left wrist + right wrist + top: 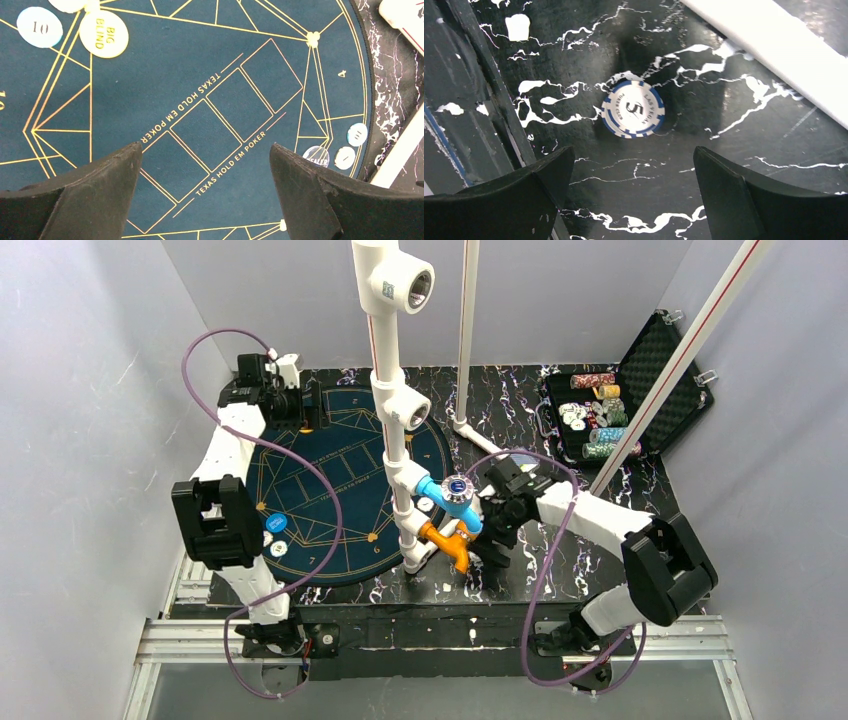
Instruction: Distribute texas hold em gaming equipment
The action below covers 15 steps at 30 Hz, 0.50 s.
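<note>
Blue-edged chip (pixel 633 109) lies centre frame on the table (pixel 734 165). Above it the right claw (pixel 633 155) hangs wide open, empty. Over the mat (pixel 200 60) the left claw (pixel 205 147) gapes empty.

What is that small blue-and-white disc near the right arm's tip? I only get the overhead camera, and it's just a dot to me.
Observer: It's a poker chip, lying flat on the black marbled table. The right wrist camera reads a 5 on its face.
Operator: Is the arm gripping it?
Observer: No. The right jaws stand wide open, and the chip lies beyond their tips, untouched.
Operator: And the little discs on the round mat, over on the left side?
Observer: The left wrist camera shows that one is a yellow disc printed BIG BLIND, lying on the mat.
</note>
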### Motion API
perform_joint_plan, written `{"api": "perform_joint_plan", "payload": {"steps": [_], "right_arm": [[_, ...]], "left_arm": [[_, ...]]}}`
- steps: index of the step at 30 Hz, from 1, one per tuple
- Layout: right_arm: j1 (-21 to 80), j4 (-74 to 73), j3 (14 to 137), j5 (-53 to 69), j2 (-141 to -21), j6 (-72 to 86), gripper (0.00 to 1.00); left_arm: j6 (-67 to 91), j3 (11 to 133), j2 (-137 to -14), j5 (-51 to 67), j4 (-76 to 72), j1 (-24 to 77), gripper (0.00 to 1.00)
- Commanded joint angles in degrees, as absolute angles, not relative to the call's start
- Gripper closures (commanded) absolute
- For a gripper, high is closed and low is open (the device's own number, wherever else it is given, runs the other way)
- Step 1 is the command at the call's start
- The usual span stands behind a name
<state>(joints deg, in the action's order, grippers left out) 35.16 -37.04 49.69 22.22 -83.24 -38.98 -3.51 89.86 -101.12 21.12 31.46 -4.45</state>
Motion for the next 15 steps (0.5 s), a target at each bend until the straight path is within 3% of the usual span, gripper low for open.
{"api": "perform_joint_plan", "payload": {"steps": [1, 15], "right_arm": [[39.81, -32.44, 47.88, 15.63, -81.18, -35.09, 0.02], [45.55, -25.81, 46.69, 8.14, -82.82, -29.01, 0.02]], "left_arm": [[-2.56, 87.57, -95.1, 19.58, 32.42, -4.0, 0.02], [-2.77, 86.17, -94.49, 19.84, 31.03, -3.85, 0.02]]}}
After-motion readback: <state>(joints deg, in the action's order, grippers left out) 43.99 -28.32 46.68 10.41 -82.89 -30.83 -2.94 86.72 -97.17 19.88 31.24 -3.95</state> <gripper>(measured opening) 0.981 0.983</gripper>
